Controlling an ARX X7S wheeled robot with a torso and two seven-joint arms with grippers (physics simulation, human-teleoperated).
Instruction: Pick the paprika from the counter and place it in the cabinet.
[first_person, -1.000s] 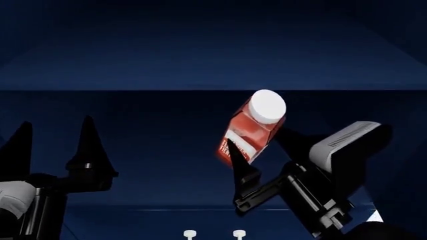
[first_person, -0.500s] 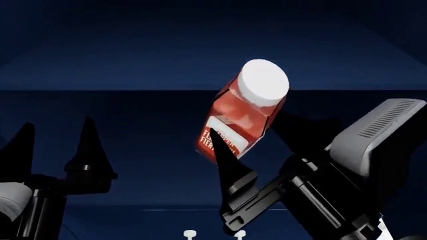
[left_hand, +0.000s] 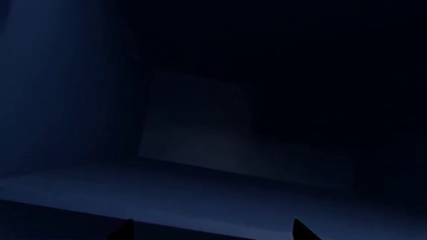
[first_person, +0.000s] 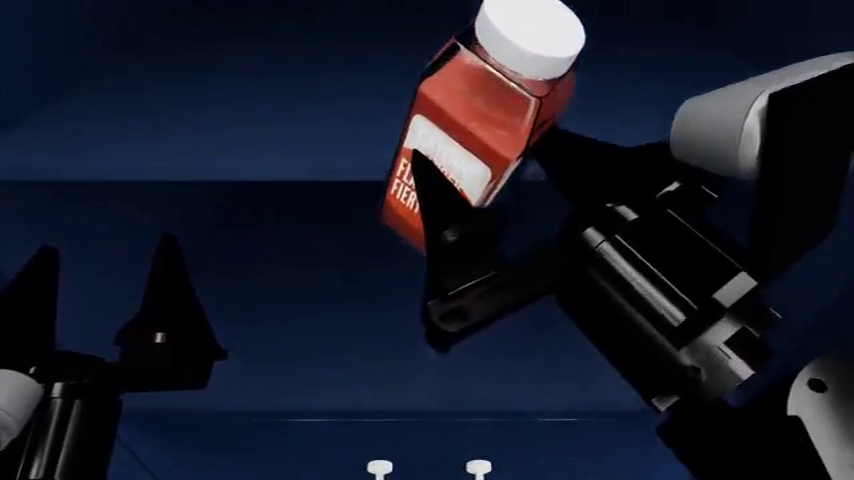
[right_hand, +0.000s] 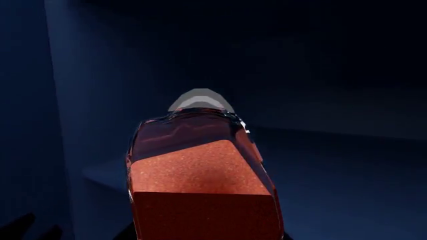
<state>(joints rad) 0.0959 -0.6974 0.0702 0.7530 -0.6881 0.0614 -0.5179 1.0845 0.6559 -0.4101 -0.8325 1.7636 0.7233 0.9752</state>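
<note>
Dark navy cabinet (first_person: 267, 110) shelves fill the background; the right gripper (first_person: 501, 195), clamped on the tilted paprika (first_person: 474, 120), has risen toward the shelf over the last second. Left gripper (first_person: 100, 290) idles, spread and empty; placement looks close.

One paprika (first_person: 467, 130), two pincers (first_person: 501, 215)

Down at six o'clock in the head view, a small round white knob (first_person: 380, 466) sits level with a matching second white knob (first_person: 478, 466) at its three o'clock, near but apart, both pale against dark navy blue. Their lower parts are cut off.
</note>
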